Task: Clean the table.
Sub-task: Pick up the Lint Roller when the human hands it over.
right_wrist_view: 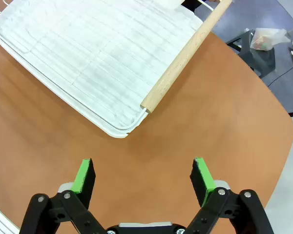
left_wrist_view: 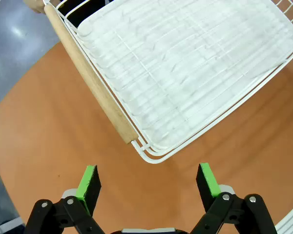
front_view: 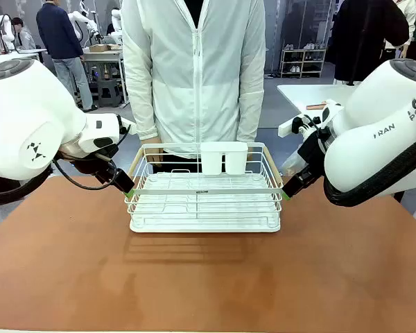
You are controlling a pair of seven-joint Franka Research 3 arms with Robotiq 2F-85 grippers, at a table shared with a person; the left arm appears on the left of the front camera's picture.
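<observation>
The white wire rack (front_view: 204,223) stands toward the far middle of the table (front_view: 208,284), and the left gripper (left_wrist_view: 149,178) and right gripper (right_wrist_view: 142,171) flank its wooden handles (left_wrist_view: 89,73) with jaws wide, seemingly poised to lift it off together.

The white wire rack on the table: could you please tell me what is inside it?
A white two-cup holder sits at the rack's far rim; otherwise just its white drain tray. The cups' insides are hidden by their walls.
</observation>
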